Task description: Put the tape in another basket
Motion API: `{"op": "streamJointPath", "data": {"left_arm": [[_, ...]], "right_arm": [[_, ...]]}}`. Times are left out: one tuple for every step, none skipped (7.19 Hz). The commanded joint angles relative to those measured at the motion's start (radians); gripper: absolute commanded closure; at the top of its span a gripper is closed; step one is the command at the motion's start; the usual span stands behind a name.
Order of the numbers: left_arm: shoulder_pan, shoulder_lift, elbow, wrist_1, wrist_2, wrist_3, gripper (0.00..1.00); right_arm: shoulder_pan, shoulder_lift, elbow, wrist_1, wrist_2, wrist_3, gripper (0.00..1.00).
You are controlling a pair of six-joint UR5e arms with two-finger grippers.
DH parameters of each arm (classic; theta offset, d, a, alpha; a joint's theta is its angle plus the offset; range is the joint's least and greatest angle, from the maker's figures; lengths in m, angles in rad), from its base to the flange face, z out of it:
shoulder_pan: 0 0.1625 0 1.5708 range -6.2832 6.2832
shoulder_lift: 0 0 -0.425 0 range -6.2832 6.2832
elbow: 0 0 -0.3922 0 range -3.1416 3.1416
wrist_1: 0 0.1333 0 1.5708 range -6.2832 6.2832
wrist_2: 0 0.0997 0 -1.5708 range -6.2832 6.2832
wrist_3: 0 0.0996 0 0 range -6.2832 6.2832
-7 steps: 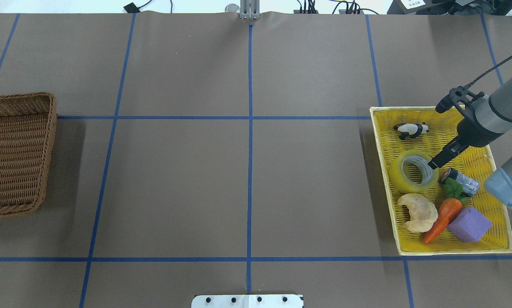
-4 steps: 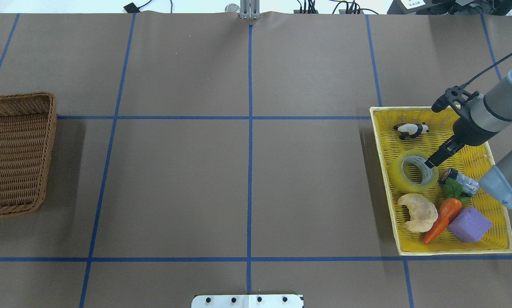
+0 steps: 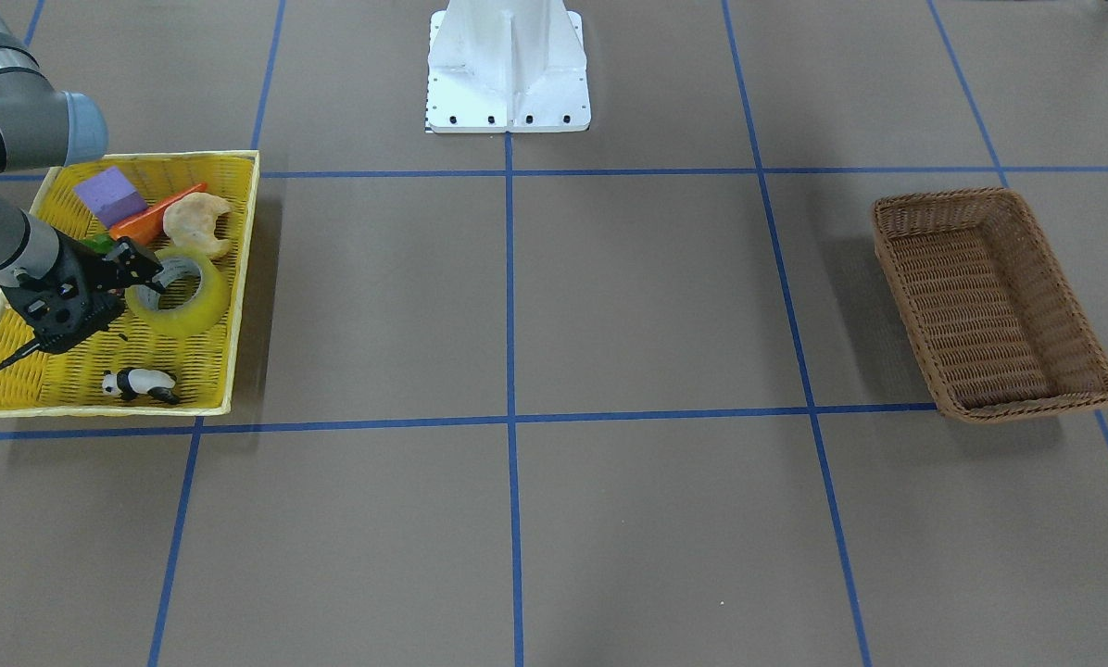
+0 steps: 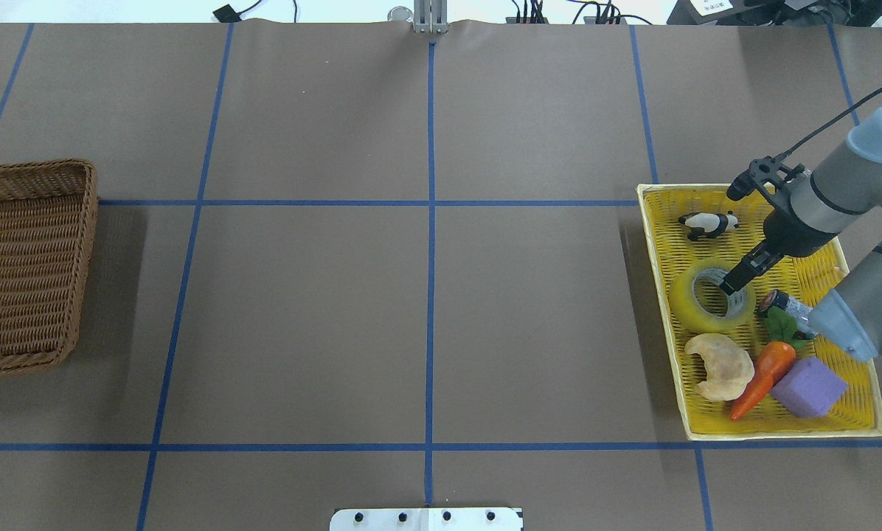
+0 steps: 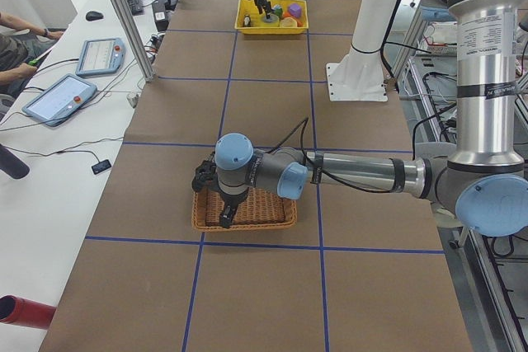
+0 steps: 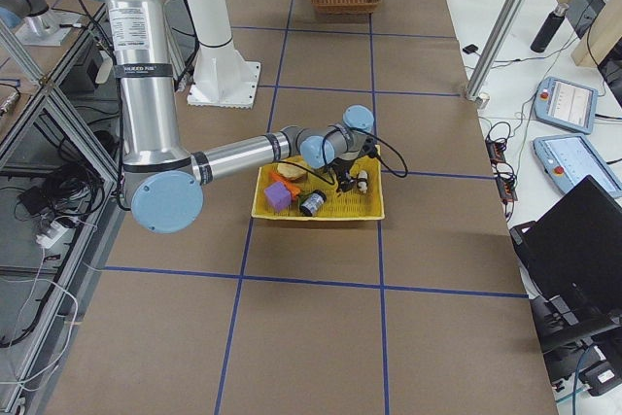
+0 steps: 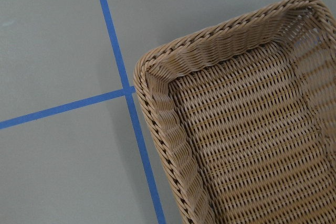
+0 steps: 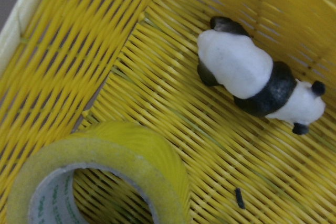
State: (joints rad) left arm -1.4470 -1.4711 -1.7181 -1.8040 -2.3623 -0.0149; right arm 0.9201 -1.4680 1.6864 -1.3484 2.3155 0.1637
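The tape (image 4: 681, 301) lies flat in the yellow tray (image 4: 780, 435). It is near the middle of the tray, close to the long side that looks toward the middle of the table. The hole in the roll faces up, and you can see the white card ring inside it.

The right gripper (image 4: 728, 284) is down inside the yellow tray. Its dark tip is right at the inner edge of the roll, on the side away from the table's middle. I cannot tell if its fingers are apart or together, or if they are pinching the roll.

A little panda toy (image 4: 709, 223) stands in the yellow tray, near one end. A bread piece (image 4: 720, 366), a carrot (image 4: 762, 376) and a purple block (image 4: 808, 387) lie at the tray's other end. A small silver and black can (image 4: 793, 311) lies between the tape and the block.

The brown basket (image 4: 87, 221) is well apart from the yellow tray, at the far end of the table. The left gripper (image 5: 224, 218) hangs over one corner of it. I cannot tell if those fingers are apart or together.
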Motion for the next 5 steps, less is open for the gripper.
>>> {"op": "streamJointPath", "data": {"left_arm": [[0.0, 0.0, -0.002, 0.0, -0.002, -0.003, 0.02], [0.0, 0.0, -0.002, 0.0, -0.002, -0.003, 0.02], [-0.001, 0.0, -0.003, 0.0, -0.002, -0.005, 0.02], [0.0, 0.0, -0.002, 0.0, -0.023, -0.005, 0.02], [0.0, 0.0, -0.002, -0.002, -0.038, -0.005, 0.02]], "right_arm": [[-0.014, 0.011, -0.002, -0.001, 0.004, 0.03, 1.0], [-0.012, 0.009, -0.005, -0.002, 0.005, 0.03, 1.0], [-0.009, 0.011, 0.015, 0.002, 0.004, 0.03, 1.0], [0.002, 0.012, 0.065, -0.008, 0.004, 0.03, 1.0], [0.04, 0.015, 0.075, -0.017, 0.048, 0.031, 1.0]]}}
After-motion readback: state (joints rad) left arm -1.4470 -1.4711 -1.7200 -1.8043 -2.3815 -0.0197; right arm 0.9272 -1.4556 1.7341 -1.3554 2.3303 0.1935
